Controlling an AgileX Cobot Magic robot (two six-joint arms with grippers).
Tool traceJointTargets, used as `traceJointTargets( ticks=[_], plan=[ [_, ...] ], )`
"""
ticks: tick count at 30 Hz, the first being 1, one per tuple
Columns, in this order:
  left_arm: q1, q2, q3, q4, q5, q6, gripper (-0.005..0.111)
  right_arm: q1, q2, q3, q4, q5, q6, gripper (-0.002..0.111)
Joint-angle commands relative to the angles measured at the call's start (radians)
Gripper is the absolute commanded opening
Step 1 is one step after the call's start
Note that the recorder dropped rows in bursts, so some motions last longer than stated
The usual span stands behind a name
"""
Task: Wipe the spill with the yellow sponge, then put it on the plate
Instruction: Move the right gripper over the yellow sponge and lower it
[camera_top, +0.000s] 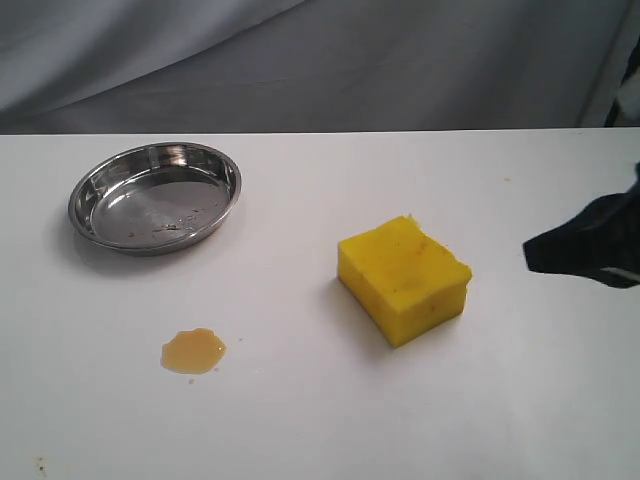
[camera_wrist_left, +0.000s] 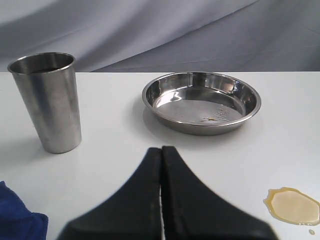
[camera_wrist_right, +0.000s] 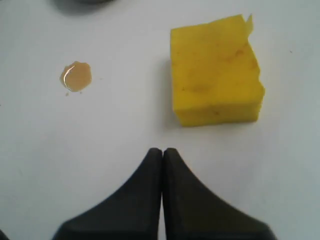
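Right claw (camera_wrist_right: 162, 150) was pinched fully shut with nothing in it, jaws pressed flat together. It sat way off from the plate (camera_top: 150, 205), out past the yellow sponge (camera_top: 404, 278) on the side away from the plate. Left claw (camera_wrist_left: 161, 150) was the same deal: jaws closed tight, empty, tips pointing toward the plate but well short of it.

Everything was laid out on a plain white table (camera_top: 300, 420). The plate was a shallow round stainless dish, sitting flat, nothing on it except a few tiny specks on the bottom. A tall steel tumbler (camera_wrist_left: 47, 102) stood upright near the plate, not touching it.

The yellow sponge, a chunky foam block with a ragged corner and a couple of dark flecks, lay well apart from the plate, to its right and closer to the exterior camera. A bit of dark blue cloth (camera_wrist_left: 17, 217) poked in farther from the plate than the tumbler.

Smallest thing was the spill (camera_top: 193, 351), a glossy amber puddle in front of the plate, near it, with bare table between them and nothing touching it.
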Motion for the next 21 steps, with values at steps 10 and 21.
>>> traceJointTargets(
  ticks=[10, 21],
  plan=[
    [-0.006, 0.004, 0.004, -0.002, -0.010, -0.003, 0.000, 0.337, 0.271, -0.005, -0.061, -0.548, 0.008, 0.000],
    [-0.006, 0.004, 0.004, -0.002, -0.010, -0.003, 0.000, 0.337, 0.405, -0.005, -0.083, -0.708, -0.007, 0.000]
  ],
)
